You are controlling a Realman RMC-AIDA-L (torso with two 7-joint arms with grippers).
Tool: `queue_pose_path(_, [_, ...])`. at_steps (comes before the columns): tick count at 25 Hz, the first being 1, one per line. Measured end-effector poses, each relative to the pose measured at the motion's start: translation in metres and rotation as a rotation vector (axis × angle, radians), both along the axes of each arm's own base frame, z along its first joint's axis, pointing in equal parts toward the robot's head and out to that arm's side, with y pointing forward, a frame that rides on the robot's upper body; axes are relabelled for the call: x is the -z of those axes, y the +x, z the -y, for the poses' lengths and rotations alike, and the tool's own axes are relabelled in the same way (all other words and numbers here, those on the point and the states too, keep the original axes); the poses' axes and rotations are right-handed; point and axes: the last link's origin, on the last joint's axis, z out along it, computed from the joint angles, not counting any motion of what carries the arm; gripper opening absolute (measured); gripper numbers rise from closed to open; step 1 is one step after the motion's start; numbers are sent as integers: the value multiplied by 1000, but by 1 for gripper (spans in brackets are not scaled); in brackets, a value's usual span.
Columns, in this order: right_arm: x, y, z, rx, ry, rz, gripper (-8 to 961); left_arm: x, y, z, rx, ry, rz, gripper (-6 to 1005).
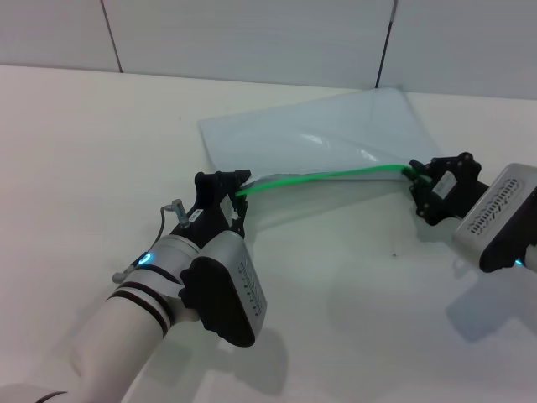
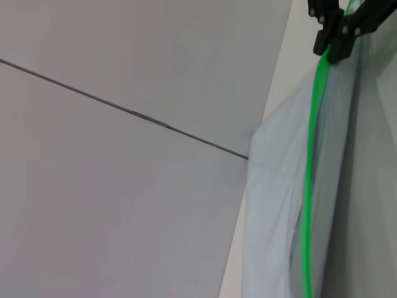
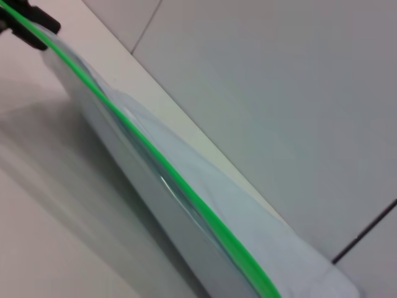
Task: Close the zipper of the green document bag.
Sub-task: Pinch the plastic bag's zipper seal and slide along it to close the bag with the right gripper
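Green plastic runs between your two grippers: the zipper (image 1: 323, 176) is stretched from the left gripper (image 1: 236, 195) to the right gripper (image 1: 422, 178), along the near long edge of the green document bag (image 1: 315, 134), which lies on the white table (image 1: 92, 143) close to the grey wall (image 1: 252, 38). You see in the head view that the left jaws are closed tight on the left end of the zipper, and the right jaws are pinched on its right end, with almost no gap. From the left wrist view you get the strip running straight away to the far black fingers (image 2: 338, 31) of the right gripper; the right wrist view shows the opposite, the strip going to the left one (image 3: 28, 25), and also the bag edge lifted a little off the table
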Motion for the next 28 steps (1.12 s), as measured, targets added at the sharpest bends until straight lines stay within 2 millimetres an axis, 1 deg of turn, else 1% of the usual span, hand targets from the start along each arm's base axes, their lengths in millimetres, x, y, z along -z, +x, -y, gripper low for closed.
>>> queue_pose_path(28, [-24, 26, -5, 93, 97, 9, 81, 1, -1, 0, -3, -8, -5, 68])
